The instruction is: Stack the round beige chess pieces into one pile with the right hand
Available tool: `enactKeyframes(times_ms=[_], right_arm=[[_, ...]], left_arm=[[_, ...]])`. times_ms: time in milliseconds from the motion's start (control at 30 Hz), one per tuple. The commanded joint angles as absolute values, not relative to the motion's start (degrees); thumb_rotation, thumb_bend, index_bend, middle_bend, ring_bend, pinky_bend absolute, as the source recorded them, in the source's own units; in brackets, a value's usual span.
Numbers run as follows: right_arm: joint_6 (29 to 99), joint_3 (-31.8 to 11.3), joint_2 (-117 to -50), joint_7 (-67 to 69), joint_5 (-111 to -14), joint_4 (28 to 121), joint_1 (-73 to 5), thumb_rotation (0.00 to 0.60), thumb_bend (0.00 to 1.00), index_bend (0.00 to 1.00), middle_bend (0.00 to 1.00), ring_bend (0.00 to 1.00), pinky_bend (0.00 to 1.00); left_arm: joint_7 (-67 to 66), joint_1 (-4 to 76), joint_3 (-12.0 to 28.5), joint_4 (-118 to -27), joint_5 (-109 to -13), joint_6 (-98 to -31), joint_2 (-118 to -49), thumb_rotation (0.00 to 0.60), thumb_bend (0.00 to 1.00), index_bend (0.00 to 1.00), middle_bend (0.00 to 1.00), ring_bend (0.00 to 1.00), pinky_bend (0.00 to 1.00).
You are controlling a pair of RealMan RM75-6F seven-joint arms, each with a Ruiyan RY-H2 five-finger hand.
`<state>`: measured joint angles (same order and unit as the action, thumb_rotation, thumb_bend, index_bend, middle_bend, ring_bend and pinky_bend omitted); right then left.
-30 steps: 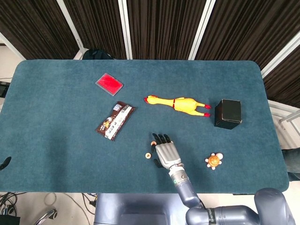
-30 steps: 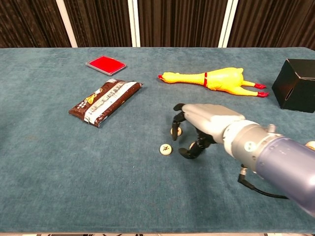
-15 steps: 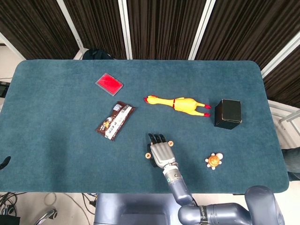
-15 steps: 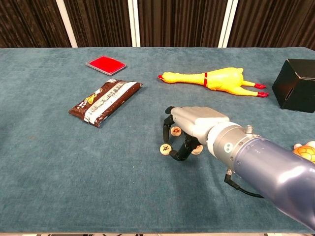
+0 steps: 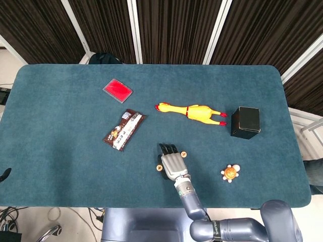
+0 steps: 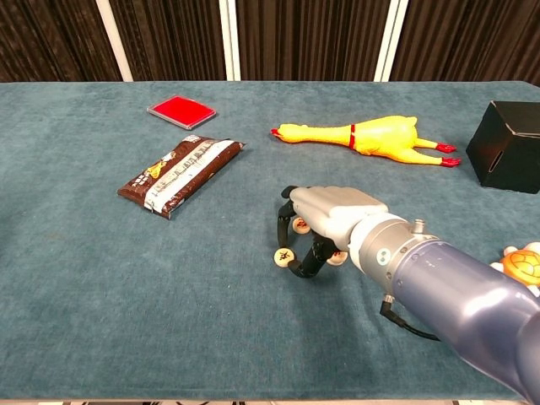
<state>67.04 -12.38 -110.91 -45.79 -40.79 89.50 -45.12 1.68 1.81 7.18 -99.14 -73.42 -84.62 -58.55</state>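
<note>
Lying toward the far left of the table (image 5: 60, 151) is a flat red card (image 5: 117, 90), and nearer the middle a dark brown snack packet (image 5: 124, 130) rests at a slant, close to the card. Closer to the front edge, just left of the table's centre, one round beige chess piece (image 6: 284, 256) lies flat on the blue cloth; it is a small pale disc with a dark character on its top face. The right hand (image 6: 333, 221) arches over it, palm down, with dark fingertips (image 6: 297, 268) curled to the cloth just beside this disc. A second beige piece (image 6: 299, 224), same disc shape with a reddish mark, sits under the hand between the fingers, and a third pale disc (image 6: 339, 256) peeks out beneath the palm on the right. Whether any piece is actually pinched cannot be told; the fingers are curled narrowly around them. Beyond the hand, a yellow rubber chicken (image 5: 191, 111) lies lengthwise. Further right, a small orange turtle toy (image 5: 230, 173) sits near the front edge, and a black box (image 5: 246, 122) stands toward the right edge.
</note>
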Motion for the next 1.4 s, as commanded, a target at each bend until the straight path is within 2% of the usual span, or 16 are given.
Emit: enactKeyframes(times_ms=[33, 900, 1167, 1400], right_arm=[[66.98, -12.31, -110.85, -45.82, -40.67, 89.50, -45.10, 0.600, 0.43, 0.44, 0.00, 0.00, 0.00], [67.33, -12.48, -111.56, -45.13, -41.08, 89.26, -44.95, 0.600, 0.43, 0.49, 0.00, 0.00, 0.00], [69.17, -13.49, -107.96, -45.61, -42.13, 93.01, -44.43, 0.600, 0.43, 0.49, 0.00, 0.00, 0.00], [69.51, -12.51, -103.33, -44.93, -42.79, 97.02, -43.01, 0.600, 0.43, 0.49, 0.00, 0.00, 0.00]], left_arm=[[1.69, 1.81, 7.19, -99.11, -73.41, -84.63, -58.57, 0.600, 0.19, 0.12, 0.00, 0.00, 0.09], [1.67, 1.79, 7.24, -99.15, -73.33, -84.68, -58.56, 0.600, 0.19, 0.12, 0.00, 0.00, 0.09], [1.44, 1.80, 7.13, -99.07, -73.48, -84.69, -58.61, 0.600, 0.19, 0.12, 0.00, 0.00, 0.09], [1.17, 1.73, 7.08, -99.14, -73.56, -84.89, -58.71, 0.600, 0.19, 0.12, 0.00, 0.00, 0.09]])
